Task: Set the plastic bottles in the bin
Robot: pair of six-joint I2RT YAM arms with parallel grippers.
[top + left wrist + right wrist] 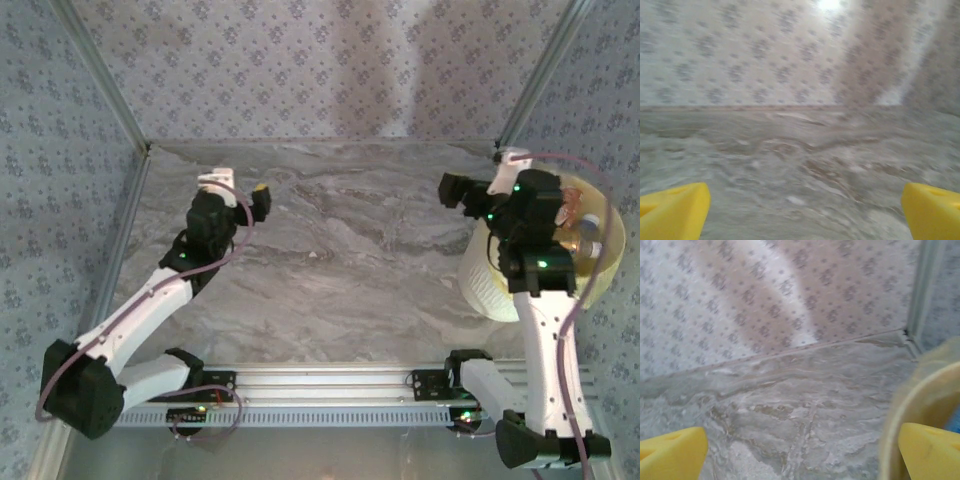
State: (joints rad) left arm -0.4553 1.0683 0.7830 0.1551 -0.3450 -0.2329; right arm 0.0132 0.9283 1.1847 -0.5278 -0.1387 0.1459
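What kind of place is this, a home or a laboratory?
Probably a robot test cell, not a home: patterned walls on a metal frame, a marble-look table, left arm and right arm bolted to a rail.

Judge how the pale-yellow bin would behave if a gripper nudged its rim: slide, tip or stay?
Likely slides rather than tips: the bin looks wide and sits on a smooth marbled table. Probably light, with small plastic bottles showing inside. Its rim looks thin, so it may flex.
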